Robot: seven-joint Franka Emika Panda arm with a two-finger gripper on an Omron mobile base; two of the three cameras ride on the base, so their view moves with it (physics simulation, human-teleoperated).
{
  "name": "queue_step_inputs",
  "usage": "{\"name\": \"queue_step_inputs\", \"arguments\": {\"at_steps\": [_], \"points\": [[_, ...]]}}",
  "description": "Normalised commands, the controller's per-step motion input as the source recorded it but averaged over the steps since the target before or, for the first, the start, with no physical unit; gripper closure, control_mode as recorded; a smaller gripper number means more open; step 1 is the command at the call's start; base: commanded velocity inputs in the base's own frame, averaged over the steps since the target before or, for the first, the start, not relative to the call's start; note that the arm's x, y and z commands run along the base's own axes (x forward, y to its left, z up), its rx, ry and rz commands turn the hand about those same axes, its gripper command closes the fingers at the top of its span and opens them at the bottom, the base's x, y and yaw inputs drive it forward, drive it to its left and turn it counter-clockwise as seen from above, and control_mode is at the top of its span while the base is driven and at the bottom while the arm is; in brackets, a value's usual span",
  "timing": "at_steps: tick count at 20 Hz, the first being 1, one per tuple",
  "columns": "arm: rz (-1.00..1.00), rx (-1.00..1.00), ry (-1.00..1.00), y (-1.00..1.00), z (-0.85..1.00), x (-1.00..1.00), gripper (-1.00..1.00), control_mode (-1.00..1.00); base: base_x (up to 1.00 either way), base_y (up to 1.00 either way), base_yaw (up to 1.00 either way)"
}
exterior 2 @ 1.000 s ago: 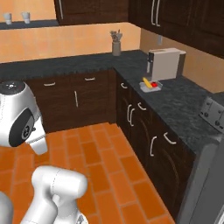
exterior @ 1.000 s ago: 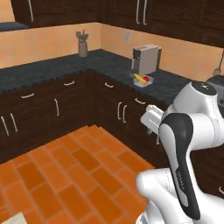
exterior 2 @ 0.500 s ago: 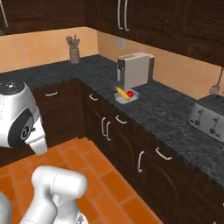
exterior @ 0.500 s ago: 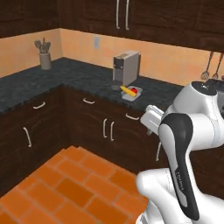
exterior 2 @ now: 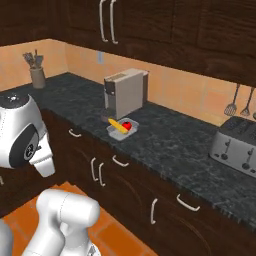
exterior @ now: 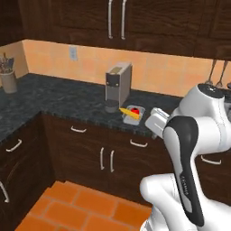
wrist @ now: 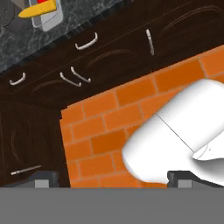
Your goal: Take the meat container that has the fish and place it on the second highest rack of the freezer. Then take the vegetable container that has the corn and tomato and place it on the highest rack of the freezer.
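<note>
Countertop [exterior 2: 165, 135] of dark speckled stone carries one vegetable container [exterior 2: 121, 131], a shallow grey tub just in front of one boxy grey coffee machine [exterior 2: 125, 93]. Inside the tub lie one yellow corn [exterior 2: 115, 124] cob and one red tomato [exterior 2: 127, 126], side by side, with the cob's tip sticking out past the rim. From the left base view the same tub [exterior: 134, 114] sits near the counter's front edge, with the corn [exterior: 128, 112] on the near side and the tomato [exterior: 134, 110] behind it. One silver toaster [exterior 2: 236, 145] stands well apart along the counter, several utensils [exterior 2: 238, 101] hang on the wall above it, and one utensil crock [exterior 2: 36, 75] stands in the far corner. The gripper [wrist: 113, 178] hangs over the orange floor tiles [wrist: 105, 127] with its two fingertips [wrist: 43, 179] spread wide, grasping nothing.
</note>
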Motion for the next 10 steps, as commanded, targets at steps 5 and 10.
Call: {"name": "queue_step_inputs", "arguments": {"at_steps": [5,10], "points": [[0.0,0.0,0.0,0.0,0.0,0.0,-1.0,1.0,0.97,0.83,-0.47],[0.0,0.0,0.0,0.0,0.0,0.0,-1.0,1.0,0.89,0.14,-0.57]]}}
